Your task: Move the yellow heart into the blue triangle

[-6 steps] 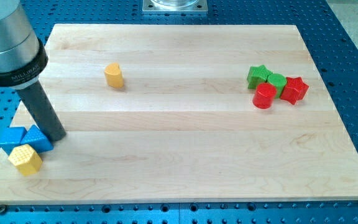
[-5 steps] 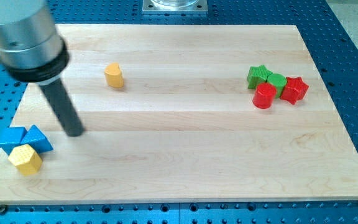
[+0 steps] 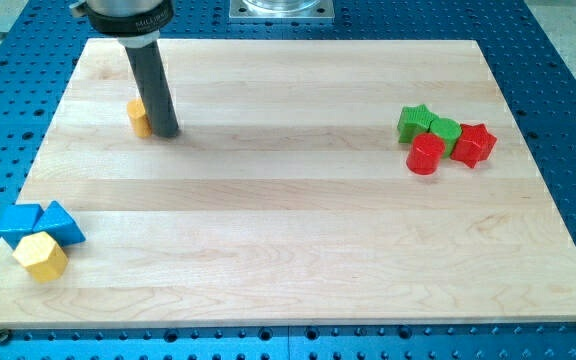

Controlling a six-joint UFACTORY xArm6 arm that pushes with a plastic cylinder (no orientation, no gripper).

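Eight blocks lie on the wooden board [image 3: 298, 230], and my tip [image 3: 166, 132] stands among none of the clusters. It is a bare rod end, holding nothing, planted on the board near the view's upper left. Pressed against its left side is the yellow heart [image 3: 139, 117], partly hidden behind the rod, so only the block's left part shows.

Well below my tip and further to the view's left, near the board's bottom-left corner, sits the blue triangle [image 3: 20, 221], touching a second blue block [image 3: 61, 223] on its right. A yellow hexagonal block [image 3: 40, 256] lies just under that pair, touching both.

Far to the view's right of my tip, at about the same height, four blocks huddle together: a green star [image 3: 415, 121], a green rounded block [image 3: 445, 130], a red cylinder [image 3: 427, 154] and a red star [image 3: 474, 144].

The heart is well apart from the triangle.
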